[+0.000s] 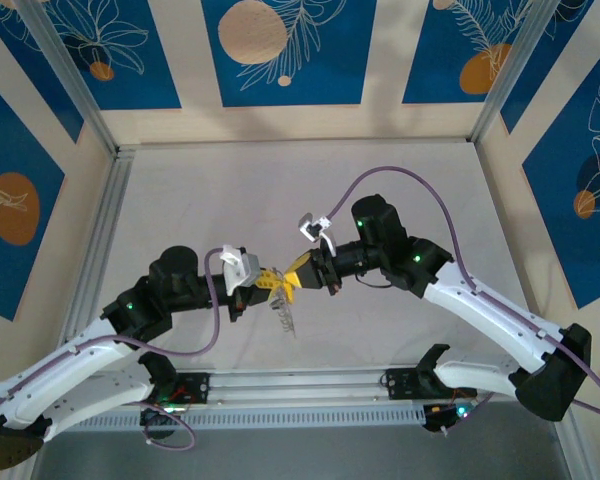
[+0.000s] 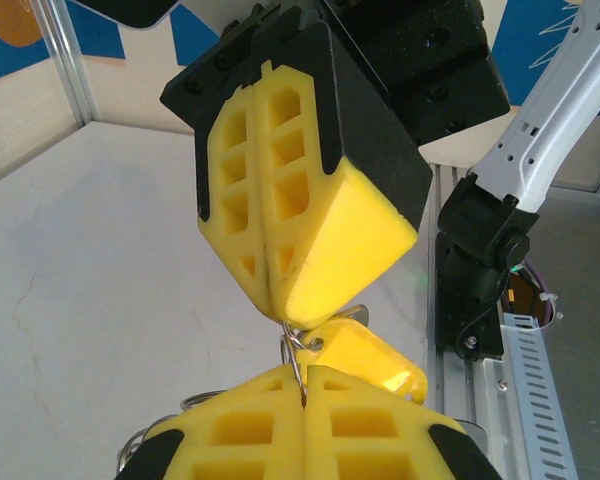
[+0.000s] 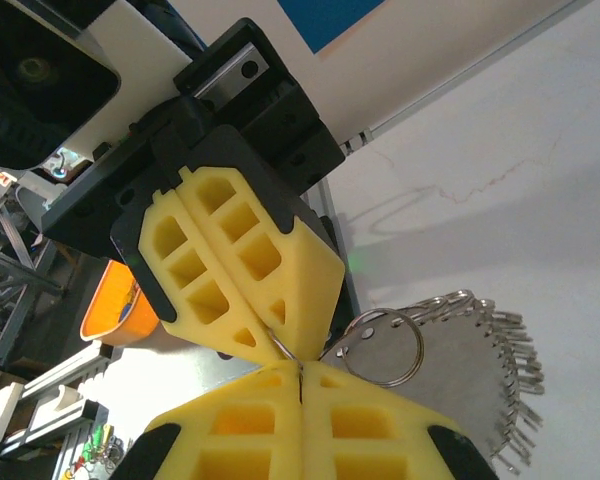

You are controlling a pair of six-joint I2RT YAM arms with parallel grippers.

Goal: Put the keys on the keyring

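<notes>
A thin silvery keyring (image 3: 382, 345) sits where two yellow-padded grippers meet tip to tip above a pale tabletop (image 1: 180, 200). Its wire runs into the seam of the right gripper (image 3: 300, 372), whose jaws are pressed together on it. The left gripper (image 3: 278, 340) comes in from the opposite side, also closed tight, with the same wire pinched at its tip. A round loop of the ring bulges out just beside the two tips. A fan of small silvery keys (image 3: 495, 370) hangs just beyond that loop. From above, the keys dangle below the meeting point of both grippers, clear of the tabletop.
</notes>
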